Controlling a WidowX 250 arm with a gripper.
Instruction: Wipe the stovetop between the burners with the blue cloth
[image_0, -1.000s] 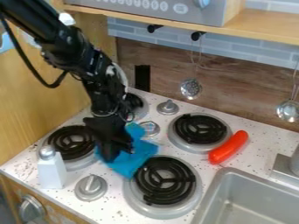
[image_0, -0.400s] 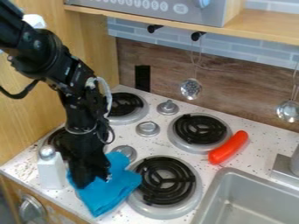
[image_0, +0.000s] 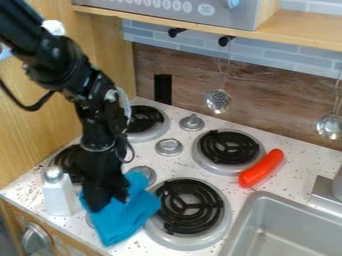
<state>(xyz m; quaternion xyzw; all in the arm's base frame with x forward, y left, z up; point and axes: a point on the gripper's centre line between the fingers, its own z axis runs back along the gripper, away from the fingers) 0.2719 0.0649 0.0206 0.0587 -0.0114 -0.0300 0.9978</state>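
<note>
Glossy black arm, looping cable.

Around the soft, matt cloth (image_0: 127, 216) lie a speckled, smooth bench (image_0: 157, 161), matt black coils (image_0: 190, 206) in dull metal rings, a smooth, plastic-looking red sausage (image_0: 261, 168) and a brushed-looking metal sink (image_0: 284, 227).

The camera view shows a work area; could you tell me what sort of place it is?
It looks like a toy kitchen: a speckled counter holds four coil burners, a grey sink is set in beside them, and a slotted ladle hangs against the back wall.
</note>
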